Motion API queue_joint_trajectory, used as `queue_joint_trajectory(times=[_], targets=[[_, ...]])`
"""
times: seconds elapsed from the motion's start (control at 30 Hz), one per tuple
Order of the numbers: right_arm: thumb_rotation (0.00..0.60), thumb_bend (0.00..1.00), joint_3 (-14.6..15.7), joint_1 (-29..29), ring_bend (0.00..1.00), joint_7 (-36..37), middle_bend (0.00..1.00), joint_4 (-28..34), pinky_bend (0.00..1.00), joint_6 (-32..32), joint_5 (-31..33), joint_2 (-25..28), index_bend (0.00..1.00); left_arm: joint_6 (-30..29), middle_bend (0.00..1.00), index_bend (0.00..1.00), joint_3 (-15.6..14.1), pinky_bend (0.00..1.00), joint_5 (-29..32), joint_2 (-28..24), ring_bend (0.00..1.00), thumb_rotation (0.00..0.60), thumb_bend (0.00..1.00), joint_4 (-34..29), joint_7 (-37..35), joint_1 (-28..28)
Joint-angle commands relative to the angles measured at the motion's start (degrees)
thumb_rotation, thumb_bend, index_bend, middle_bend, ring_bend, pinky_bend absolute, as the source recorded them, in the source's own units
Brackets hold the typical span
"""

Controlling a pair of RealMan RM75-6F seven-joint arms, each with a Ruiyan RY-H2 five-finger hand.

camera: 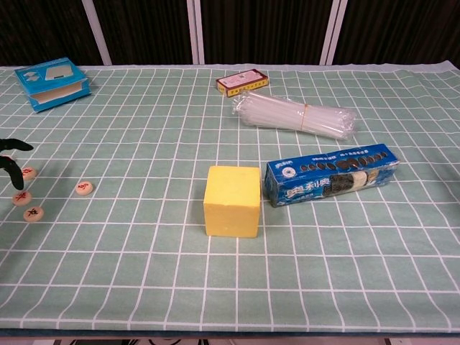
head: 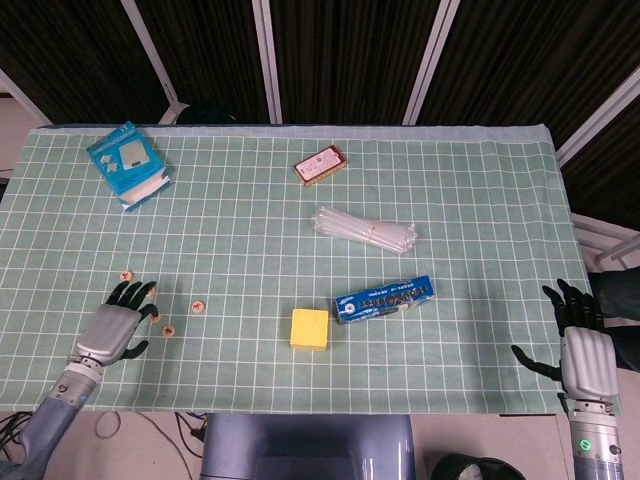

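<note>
While our left hand (head: 118, 325) hangs over the near-left part of the tabletop (head: 250, 220), its fingers are spread and hold nothing; the fingertips (camera: 10, 159) sit right at the cluster of round wooden game pieces (camera: 27, 193), we cannot tell whether they touch; in the head view one piece (head: 126, 274) lies just beyond the fingers, another (head: 169, 329) just right of the hand, a third (head: 199, 306) further right, apart from the hand; in the chest view only the dark fingertips show at the left edge, beside the pieces; our right hand (head: 582, 345) is at the near-right edge of the green checked cloth, fingers apart, holding nothing, well apart from everything; yellow cube (head: 310, 328) near the front centre, blue biscuit pack (head: 384, 299) just beside it on the right, not touching; clear bundle of straws (head: 365, 229) beyond that; small red box (head: 320, 165) further back; blue carton (head: 128, 163) at the far left.
</note>
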State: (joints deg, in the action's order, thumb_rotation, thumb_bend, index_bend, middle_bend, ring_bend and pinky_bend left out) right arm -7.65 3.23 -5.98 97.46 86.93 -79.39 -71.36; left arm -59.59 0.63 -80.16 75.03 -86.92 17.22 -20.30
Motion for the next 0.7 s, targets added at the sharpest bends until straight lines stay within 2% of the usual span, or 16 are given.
queue_joint_trajectory(times=[0.03, 0.7], targets=[[0.6, 0.27, -0.03, 0.0, 0.0, -0.02, 0.05, 0.02, 0.0, 0.01, 0.06, 0.0, 0.12, 0.34, 0.0, 0.39, -0.27, 0.0, 0.01, 1.18, 0.0, 0.6, 0.26, 0.94, 0.58, -0.57], [0.6, 0.27, -0.31, 0.0, 0.0, 0.01, 0.05, 0.21, 0.0, -0.2, 0.88, 0.07, 0.12, -0.05, 0.01, 0.44, -1.23, 0.0, -0.58, 5.19, 0.0, 0.6, 0.3, 3.44, 2.89, -2.21]])
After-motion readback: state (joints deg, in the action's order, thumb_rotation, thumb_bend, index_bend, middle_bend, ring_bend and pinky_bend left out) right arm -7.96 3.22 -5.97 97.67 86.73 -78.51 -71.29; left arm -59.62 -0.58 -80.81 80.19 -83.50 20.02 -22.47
